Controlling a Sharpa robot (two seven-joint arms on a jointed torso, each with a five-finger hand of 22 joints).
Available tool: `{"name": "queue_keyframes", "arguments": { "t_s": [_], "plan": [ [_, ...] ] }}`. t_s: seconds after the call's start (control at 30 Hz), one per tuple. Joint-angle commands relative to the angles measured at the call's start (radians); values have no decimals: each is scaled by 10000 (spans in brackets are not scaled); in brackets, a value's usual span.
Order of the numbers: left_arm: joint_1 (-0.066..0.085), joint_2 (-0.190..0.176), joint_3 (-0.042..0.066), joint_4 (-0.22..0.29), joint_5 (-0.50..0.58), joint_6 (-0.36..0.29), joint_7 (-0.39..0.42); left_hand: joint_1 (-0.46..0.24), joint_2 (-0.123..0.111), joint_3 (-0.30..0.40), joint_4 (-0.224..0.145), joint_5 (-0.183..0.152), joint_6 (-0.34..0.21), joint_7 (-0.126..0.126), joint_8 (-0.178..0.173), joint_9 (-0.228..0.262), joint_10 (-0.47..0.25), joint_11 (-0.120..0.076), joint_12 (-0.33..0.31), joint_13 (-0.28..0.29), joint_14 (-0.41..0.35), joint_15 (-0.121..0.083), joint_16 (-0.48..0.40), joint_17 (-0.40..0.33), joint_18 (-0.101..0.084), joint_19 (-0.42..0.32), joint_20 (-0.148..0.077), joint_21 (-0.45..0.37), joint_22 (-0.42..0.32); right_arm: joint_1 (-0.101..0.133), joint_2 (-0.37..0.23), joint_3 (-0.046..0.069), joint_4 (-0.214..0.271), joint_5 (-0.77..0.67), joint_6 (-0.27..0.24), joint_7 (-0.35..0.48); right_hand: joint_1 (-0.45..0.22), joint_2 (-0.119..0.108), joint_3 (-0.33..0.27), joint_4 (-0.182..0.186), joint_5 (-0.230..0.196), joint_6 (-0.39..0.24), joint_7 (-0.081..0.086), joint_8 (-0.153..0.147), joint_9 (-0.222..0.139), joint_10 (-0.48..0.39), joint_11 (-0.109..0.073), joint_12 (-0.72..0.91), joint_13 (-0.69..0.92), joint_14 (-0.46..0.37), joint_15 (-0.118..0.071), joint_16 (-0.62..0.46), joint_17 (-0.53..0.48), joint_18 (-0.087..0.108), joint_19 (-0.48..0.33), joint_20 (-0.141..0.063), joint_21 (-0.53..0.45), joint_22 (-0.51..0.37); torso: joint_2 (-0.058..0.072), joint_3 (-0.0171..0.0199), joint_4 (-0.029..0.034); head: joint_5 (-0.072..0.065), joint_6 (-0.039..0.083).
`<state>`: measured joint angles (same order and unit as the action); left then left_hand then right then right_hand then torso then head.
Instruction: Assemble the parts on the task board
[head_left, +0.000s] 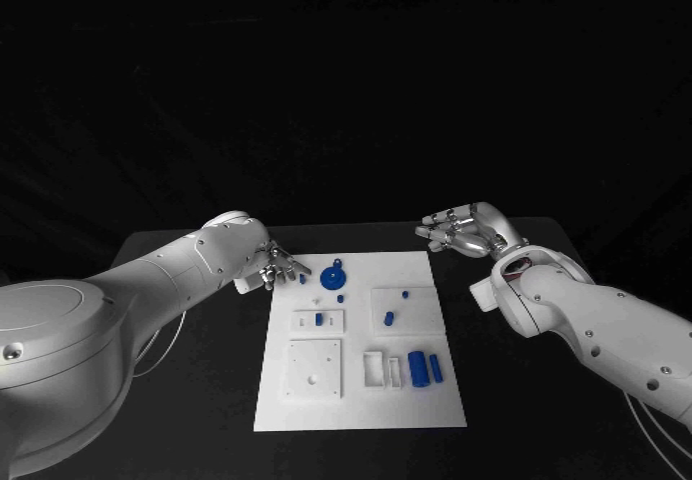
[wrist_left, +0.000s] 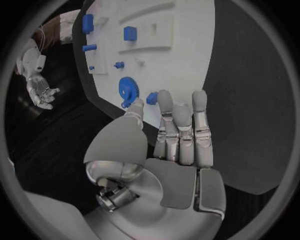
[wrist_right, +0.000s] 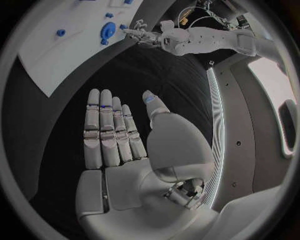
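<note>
1. Task board (head_left: 361, 400) lies mid-counter (head_left: 173, 400); blue gear (head_left: 333, 274) sits at its 11 o'clock corner.
2. Left hand (head_left: 274, 267): fingers spread, empty, just beside gear.
3. Right hand (head_left: 464, 230): at 1 o'clock off board, fingers apart, holding nothing.

The task board (head_left: 361, 390) is a white upright rectangle lying flat at the middle of the black table. At its 11 o'clock corner lies a blue gear (head_left: 333, 273) with a small blue piece (head_left: 340, 297) just below it. Toward 1 o'clock sits a tiny blue part (head_left: 407, 294). Near centre, two short blue pegs (head_left: 319, 319) (head_left: 388, 318) stand in raised white blocks. At 4 o'clock two blue cylinders (head_left: 418, 368) lie side by side.
</note>
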<state>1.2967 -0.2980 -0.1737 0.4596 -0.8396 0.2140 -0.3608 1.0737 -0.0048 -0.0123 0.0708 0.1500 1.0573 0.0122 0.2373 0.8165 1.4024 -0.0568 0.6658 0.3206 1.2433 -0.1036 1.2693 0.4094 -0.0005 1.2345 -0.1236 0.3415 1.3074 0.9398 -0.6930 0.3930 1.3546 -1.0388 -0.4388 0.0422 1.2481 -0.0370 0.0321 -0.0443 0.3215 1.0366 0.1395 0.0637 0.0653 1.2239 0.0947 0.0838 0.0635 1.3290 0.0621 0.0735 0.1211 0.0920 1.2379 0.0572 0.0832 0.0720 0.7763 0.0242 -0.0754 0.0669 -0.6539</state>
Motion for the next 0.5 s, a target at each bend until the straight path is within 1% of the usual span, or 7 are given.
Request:
{"name": "queue_keyframes", "arguments": {
  "t_s": [0.03, 0.17, 0.43, 0.5],
  "plan": [
    [-23, 50, 2, -35, 110, -74, 175, -13, 214, -119, -150, 59, 9, 32, -41, -66, -71, 12, -27, -14, -58, -8, 34, -21, 16, -46, 10, -63, 194, 5, 15, 9, 21, -6, 16, 96, -6, -119, 3, 80, 36, -34, -6, -10, -6, -42, -28, -41, -15, -71, 19, -28, -9, -27, -44, -17, -22, -6, 5, -6, -5, 6, 4],
    [-61, 85, 2, -84, 147, -35, 196, 135, 402, -178, -352, 121, -1, 31, -69, -122, -85, 14, -34, -19, -72, -5, 38, -22, 23, -53, 17, -71, 198, 10, 20, 9, 18, -6, 23, 89, -6, -119, 3, 80, 36, -34, -6, -10, -6, -42, -28, -41, -15, -71, 19, -28, -9, -27, -44, -17, -22, -6, 7, -2, -2, -10, -2],
    [-144, 147, 3, -172, 210, -35, 219, 252, 532, -247, -482, 137, -20, 35, -95, -175, -91, 14, -33, -20, -81, -5, 43, -23, 6, -57, 13, -78, 197, 26, 25, 9, 18, -6, 36, 80, -5, -122, 4, 101, 42, -30, -8, -12, -6, -38, -29, -43, -15, -74, 21, -29, -12, -29, -46, -17, -22, -6, 14, -3, -6, -29, -21],
    [-155, 154, 3, -197, 221, -45, 223, 267, 564, -244, -488, 139, -21, 35, -102, -186, -93, 16, -32, -20, -80, -5, 44, -23, 8, -58, 14, -79, 197, 29, 24, 9, 18, -6, 36, 78, -5, -122, 4, 101, 42, -30, -8, -12, -6, -38, -29, -43, -15, -74, 21, -29, -12, -29, -46, -17, -22, -6, 8, -1, 1, -29, -23]
  ]
}}
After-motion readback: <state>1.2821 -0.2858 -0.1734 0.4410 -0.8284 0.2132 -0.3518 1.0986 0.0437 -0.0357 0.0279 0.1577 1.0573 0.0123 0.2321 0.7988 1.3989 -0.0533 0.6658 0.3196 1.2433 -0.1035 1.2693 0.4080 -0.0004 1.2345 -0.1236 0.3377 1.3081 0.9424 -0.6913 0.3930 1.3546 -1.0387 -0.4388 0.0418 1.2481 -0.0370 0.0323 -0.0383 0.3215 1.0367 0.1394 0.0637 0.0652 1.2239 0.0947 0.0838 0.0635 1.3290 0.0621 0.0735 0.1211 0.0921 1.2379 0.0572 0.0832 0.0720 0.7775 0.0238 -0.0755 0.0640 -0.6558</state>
